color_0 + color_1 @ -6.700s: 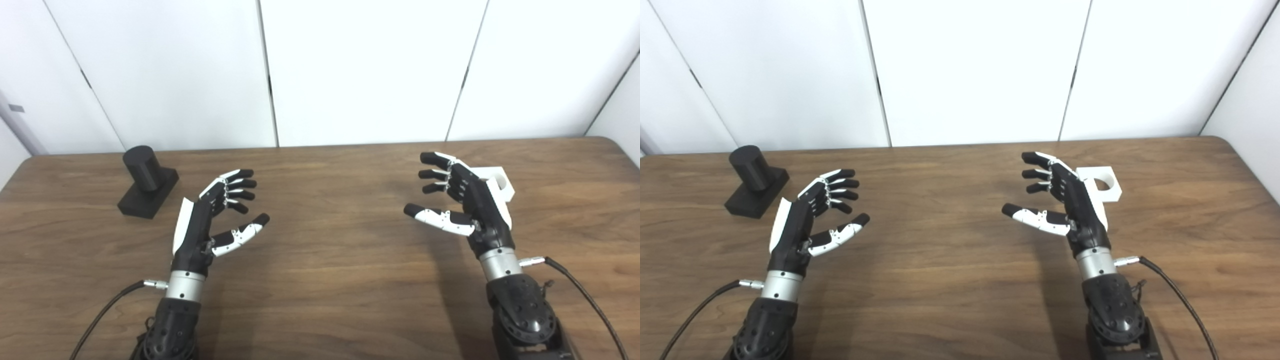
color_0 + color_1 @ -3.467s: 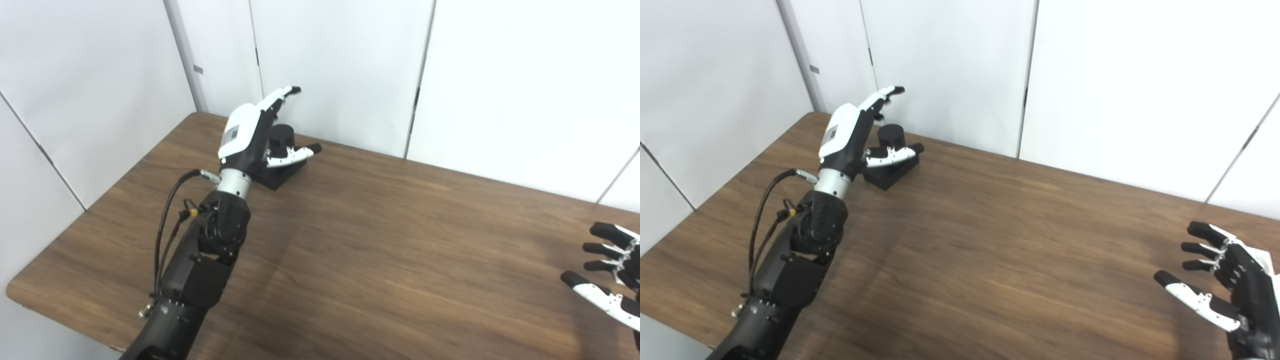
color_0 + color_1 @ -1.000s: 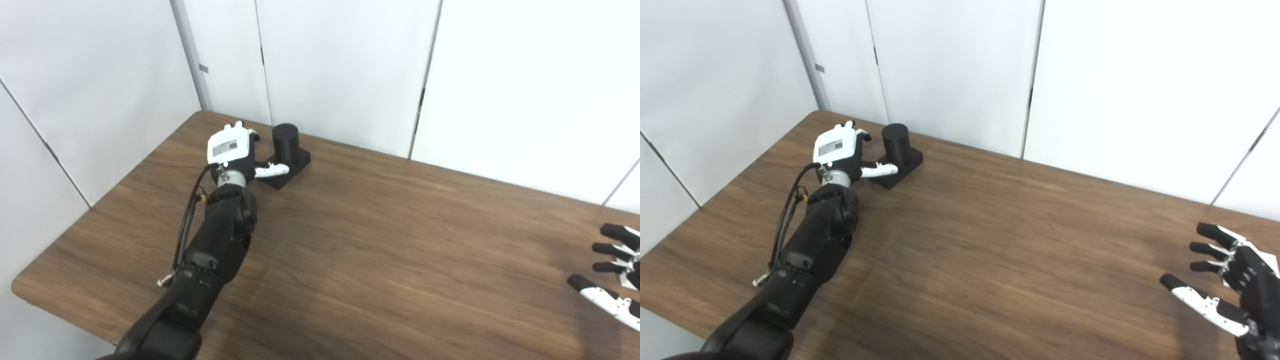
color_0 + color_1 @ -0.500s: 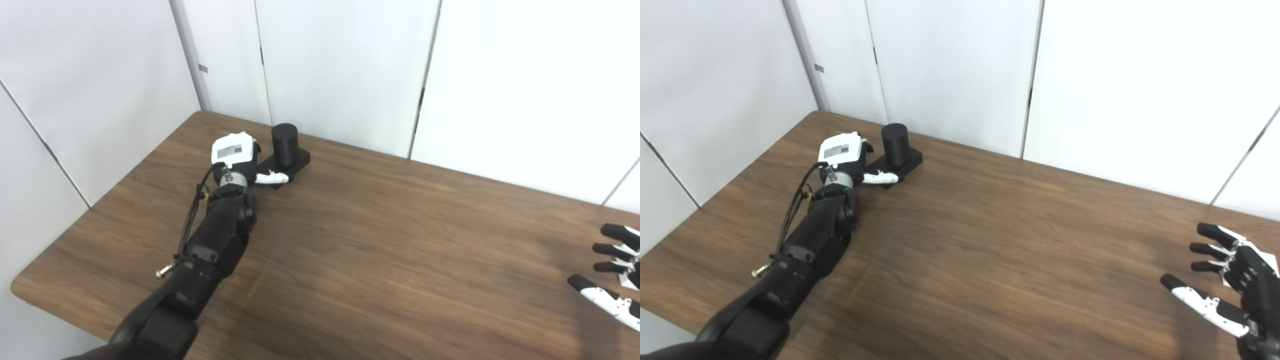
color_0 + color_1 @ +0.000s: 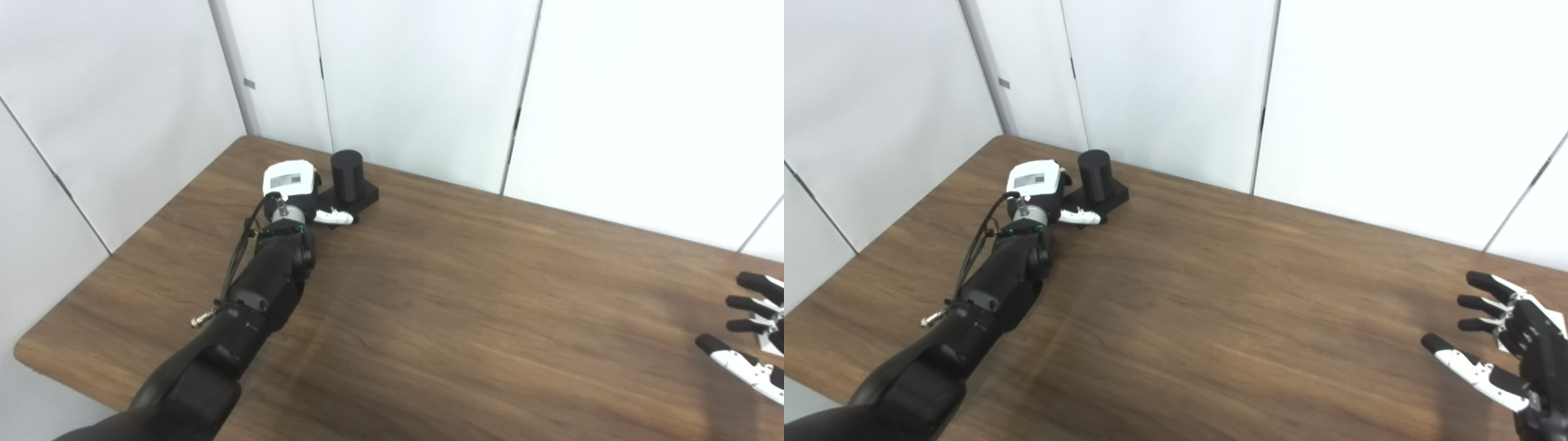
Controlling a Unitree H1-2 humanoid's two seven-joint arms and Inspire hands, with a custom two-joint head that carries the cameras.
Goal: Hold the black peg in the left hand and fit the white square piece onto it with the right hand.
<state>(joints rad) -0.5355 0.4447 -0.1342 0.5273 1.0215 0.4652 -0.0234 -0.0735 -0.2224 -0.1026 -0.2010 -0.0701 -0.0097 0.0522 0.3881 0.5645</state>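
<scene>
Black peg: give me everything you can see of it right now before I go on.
The black peg is a matte, plastic-looking upright cylinder on a flat rectangular base of the same colour, standing near the table's far left corner by the wall. The left hand is down at the base's near left side, its white thumb lying along the near edge; the fingers are hidden, so a grip cannot be confirmed. Nothing sits on the cylinder.
</scene>
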